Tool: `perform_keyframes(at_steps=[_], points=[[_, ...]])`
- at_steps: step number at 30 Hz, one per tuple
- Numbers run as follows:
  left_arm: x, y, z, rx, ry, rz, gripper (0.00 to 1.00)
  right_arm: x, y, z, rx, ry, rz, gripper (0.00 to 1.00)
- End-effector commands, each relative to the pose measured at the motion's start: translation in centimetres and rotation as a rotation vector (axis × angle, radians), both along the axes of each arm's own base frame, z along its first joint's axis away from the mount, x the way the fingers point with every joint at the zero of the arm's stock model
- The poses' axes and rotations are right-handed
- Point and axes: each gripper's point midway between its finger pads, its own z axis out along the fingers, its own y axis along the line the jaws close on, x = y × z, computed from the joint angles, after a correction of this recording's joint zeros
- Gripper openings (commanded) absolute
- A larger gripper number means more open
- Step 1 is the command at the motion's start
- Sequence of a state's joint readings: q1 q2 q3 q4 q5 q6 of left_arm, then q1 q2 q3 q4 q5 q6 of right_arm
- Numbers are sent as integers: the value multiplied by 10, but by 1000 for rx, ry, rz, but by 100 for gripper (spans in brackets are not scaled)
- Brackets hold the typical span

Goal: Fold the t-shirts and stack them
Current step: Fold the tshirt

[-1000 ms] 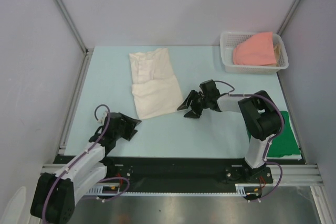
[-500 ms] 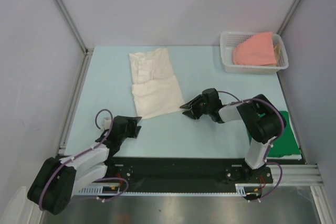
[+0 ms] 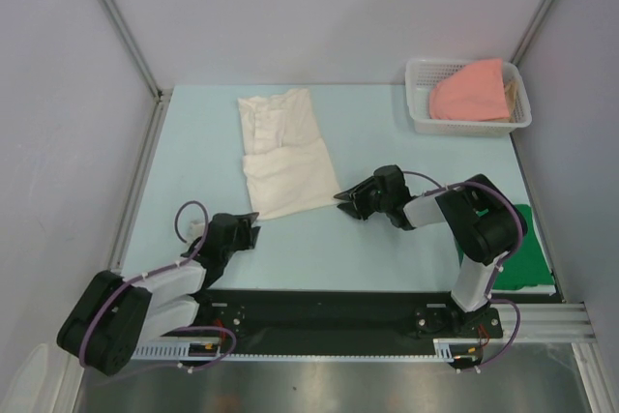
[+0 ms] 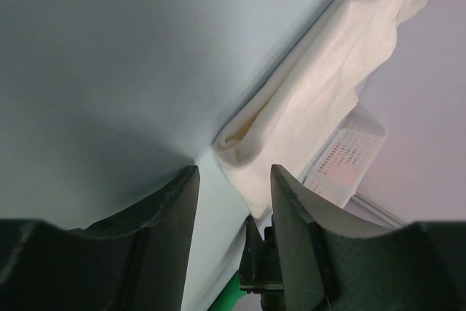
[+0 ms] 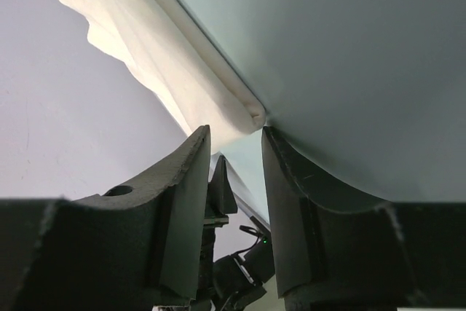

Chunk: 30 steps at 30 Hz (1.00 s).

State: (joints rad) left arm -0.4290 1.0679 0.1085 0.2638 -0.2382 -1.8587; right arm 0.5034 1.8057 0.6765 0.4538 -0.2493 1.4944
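On the pale blue table, mid-left: cream-white t-shirt lies flat, folded into a long strip that runs from the far side toward the arms. Its near end is a bit wider and skewed right.

Left gripper sits low, just off the shirt's near-left corner — fingers apart, nothing between them. Left wrist view shows the corner's rolled edge straight ahead of the gap, not in it.

Right gripper sits low, just off the near-right corner, pointing left at it — fingers also apart, empty. Right wrist view shows the folded hem just beyond the tips. Can't tell whether either gripper's tips touch the table surface.

Salmon-pink t-shirt is bunched in the white lattice basket at the far-right corner, heaped above the rim. Dark green t-shirt lies flat at the near-right edge of the table, partly hidden behind the right arm. All three shirts are well apart from one another.
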Motion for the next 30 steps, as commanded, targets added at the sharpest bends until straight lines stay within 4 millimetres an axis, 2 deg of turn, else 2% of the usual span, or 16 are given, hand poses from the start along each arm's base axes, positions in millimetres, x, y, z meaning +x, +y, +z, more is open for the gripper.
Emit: perform_keyframes(at_steps=[1, 2, 7, 16, 18, 21, 22, 23, 24, 25, 26, 28, 30], points=[[-3, 6, -13, 44, 35, 15, 50, -7, -24, -36, -130, 84, -48, 40], [-4, 6, -19, 51, 53, 12, 49, -6, -23, -36, -131, 83, -48, 40], [-2, 5, -22, 41, 59, 20, 42, -5, -29, -40, -145, 100, -58, 38], [1, 10, -27, 54, 68, 26, 34, -2, -27, -44, -163, 108, -43, 37], [2, 11, -28, 57, 70, 25, 29, -3, -27, -45, -171, 114, -37, 34], [3, 11, -29, 59, 71, 24, 21, -7, -28, -48, -176, 121, -32, 26], [3, 12, -29, 67, 70, 20, 19, -10, -28, -49, -172, 127, -29, 18], [4, 13, -30, 75, 71, 19, 12, -10, -28, -49, -171, 125, -23, 14], [8, 11, -27, 81, 63, 6, 7, -12, -28, -51, -178, 122, -7, 2], [9, 10, -27, 97, 65, -15, 1, -14, -25, -51, -169, 124, 18, 0], [8, 9, -27, 98, 79, -33, 0, -12, -24, -49, -167, 116, 35, 0], [14, 4, -17, 107, 55, -63, 0, -15, -19, -43, -168, 82, 113, 0], [17, 3, -4, 124, 41, -87, 0, -21, -24, -42, -188, 93, 139, 0]])
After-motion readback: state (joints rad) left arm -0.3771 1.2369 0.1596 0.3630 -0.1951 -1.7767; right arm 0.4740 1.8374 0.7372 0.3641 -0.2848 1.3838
